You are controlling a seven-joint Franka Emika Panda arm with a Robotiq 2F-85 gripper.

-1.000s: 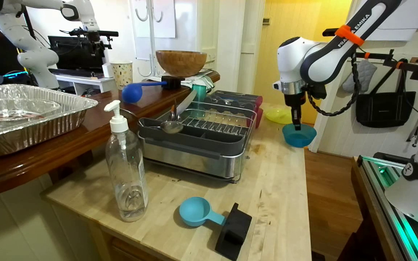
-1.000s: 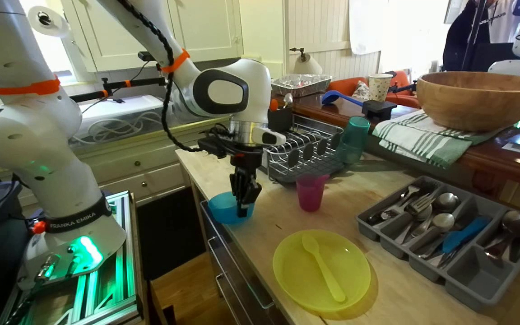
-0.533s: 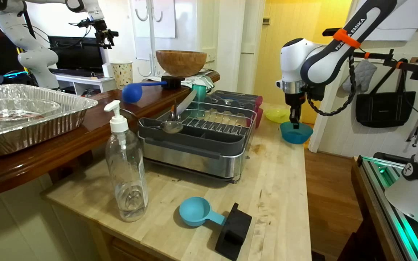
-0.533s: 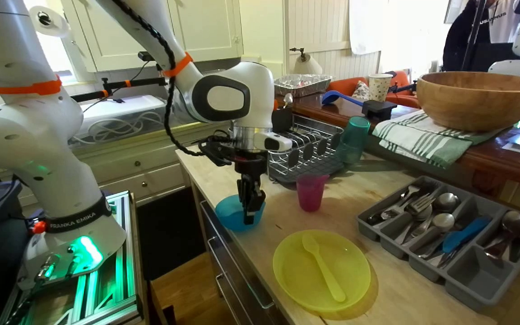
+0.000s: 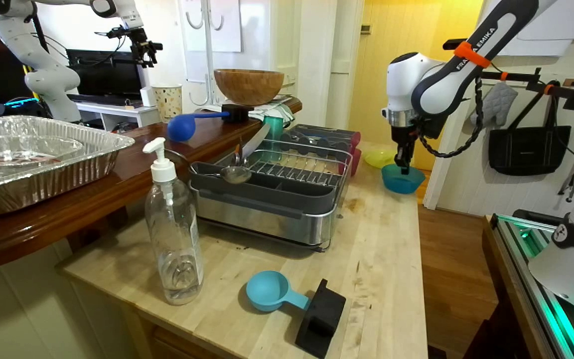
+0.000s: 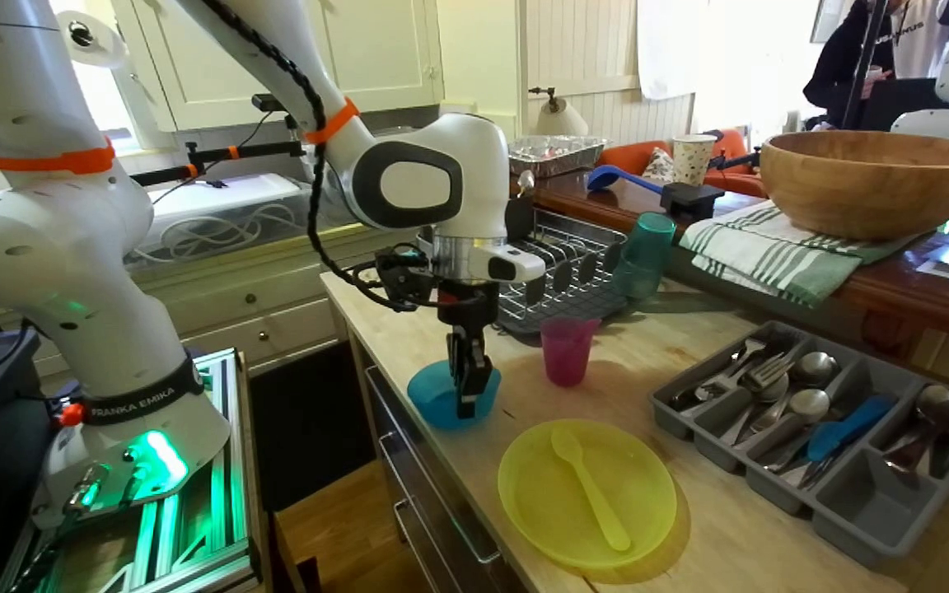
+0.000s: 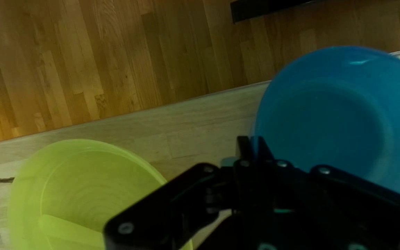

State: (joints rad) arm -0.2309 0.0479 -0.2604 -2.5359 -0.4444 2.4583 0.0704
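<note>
A blue bowl [image 7: 328,118] is in my gripper [image 7: 252,143]. Its rim is pinched between the two fingertips, one outside the bowl wall and one inside. In both exterior views the gripper [image 6: 467,402] points down at the bowl's rim, and the bowl [image 5: 402,179] lies at the counter's edge, partly over it. Whether its base touches the counter, I cannot tell. A yellow plate [image 6: 540,502] with a yellow spoon [image 6: 594,494] on it lies beside the bowl; in the wrist view the plate [image 7: 92,180] is left of the fingers, partly covered by them.
A pink cup [image 6: 567,352] stands close to the gripper, before the dish rack [image 5: 267,199]. A grey cutlery tray [image 6: 874,506] lies beyond the plate. The pump bottle [image 5: 175,244] and a light-blue scoop [image 5: 268,290] occupy the counter's opposite end.
The gripper and the blue bowl have moved together, inward from the counter's edge and toward the yellow plate. Another robot arm in the background has also shifted.
</note>
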